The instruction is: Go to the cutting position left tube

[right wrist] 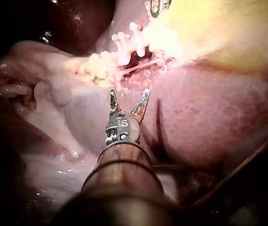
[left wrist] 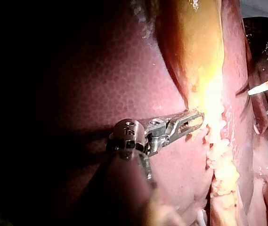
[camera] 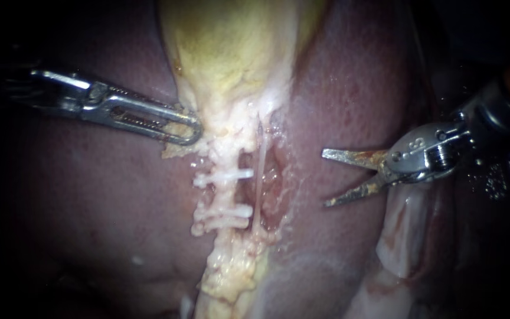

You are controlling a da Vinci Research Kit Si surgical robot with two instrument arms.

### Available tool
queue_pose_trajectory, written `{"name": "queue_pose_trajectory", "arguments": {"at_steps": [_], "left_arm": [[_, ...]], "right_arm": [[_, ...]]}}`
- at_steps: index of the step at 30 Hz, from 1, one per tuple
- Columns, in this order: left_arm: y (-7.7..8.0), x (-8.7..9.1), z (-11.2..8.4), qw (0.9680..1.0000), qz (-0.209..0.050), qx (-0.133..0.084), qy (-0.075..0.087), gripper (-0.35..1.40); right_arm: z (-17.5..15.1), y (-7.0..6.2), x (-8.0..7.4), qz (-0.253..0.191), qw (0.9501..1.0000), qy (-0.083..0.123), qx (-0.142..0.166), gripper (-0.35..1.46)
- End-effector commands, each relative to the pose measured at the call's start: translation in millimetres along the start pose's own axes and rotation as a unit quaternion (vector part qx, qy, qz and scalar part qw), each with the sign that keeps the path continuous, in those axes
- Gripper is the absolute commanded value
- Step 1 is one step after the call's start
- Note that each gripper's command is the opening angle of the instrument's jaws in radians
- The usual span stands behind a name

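The yellow gallbladder (camera: 231,47) runs down the middle of the liver (camera: 90,207). Below it, the whitish left tube (camera: 229,195) carries white clips: one higher (camera: 224,176) and two lower (camera: 222,215). Just to its right runs a thin pale right tube (camera: 261,171). My left instrument (camera: 187,127) is shut on the gallbladder's lower left edge, also seen in the left wrist view (left wrist: 195,122). My right instrument (camera: 326,177) hovers open over the liver, well right of both tubes, its two blades pointing at them. In the right wrist view its blades (right wrist: 130,96) stand short of the clips (right wrist: 129,42).
A raw reddish bed (camera: 273,189) lies right of the thin tube. A pale tissue fold (camera: 408,236) sits under the right instrument's shaft. Liver surface (camera: 349,106) lies between the blades and the tubes.
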Motion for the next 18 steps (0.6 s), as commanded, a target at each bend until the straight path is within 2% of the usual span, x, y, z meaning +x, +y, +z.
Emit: {"name": "queue_pose_trajectory", "arguments": {"at_steps": [1,5,10,12,14,18], "left_arm": [[0.1,0.1,-0.2,1.0,0.0,-0.001,0.0,-0.35],[0.8,0.8,-2.0,1.0,-0.003,-0.007,-0.005,-0.35],[2.7,3.0,-6.6,0.9998,-0.015,-0.003,0.008,-0.35],[3.4,3.7,-8.1,0.9998,-0.01,-0.002,0.015,-0.35],[3.9,4.0,-8.9,0.9998,-0.01,-0.001,0.018,-0.35],[4.0,3.7,-8.6,0.9998,-0.009,0.001,0.019,-0.35]], "right_arm": [[0.0,0.0,0.0,0.0,1.0,0.0,0.0,1.45],[0.0,0.0,0.1,0.0,1.0,0.0,0.0,1.45],[0.1,0.0,0.1,0.0,1.0,0.0,0.0,1.45],[0.1,0.0,0.2,0.0,1.0,0.0,0.0,1.45],[0.2,0.0,0.2,0.001,1.0,0.0,-0.001,1.45],[0.5,-0.1,0.6,0.001,1.0,0.002,0.005,1.45]]}}
